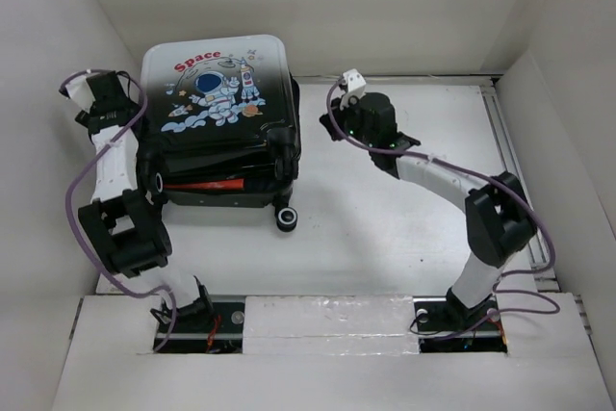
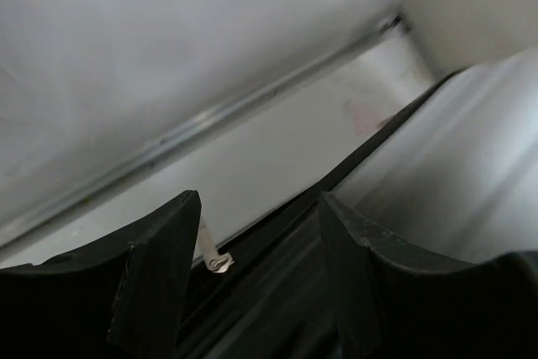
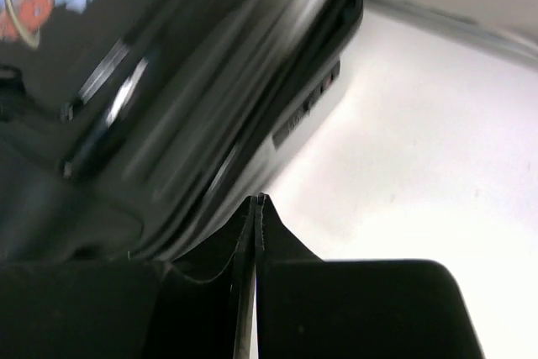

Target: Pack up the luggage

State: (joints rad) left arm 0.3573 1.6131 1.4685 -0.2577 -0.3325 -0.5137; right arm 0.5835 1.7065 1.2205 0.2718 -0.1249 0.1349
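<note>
A white table [image 1: 385, 228] sits boxed in by plain white walls [image 1: 385, 7]

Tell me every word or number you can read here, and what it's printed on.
"Space": red letters on the lid of the luggage, just above the astronaut cartoon.
Small marks on the luggage's side panel, seen in the right wrist view: too blurred to read.
No other text, label or number can be read in any view.
</note>
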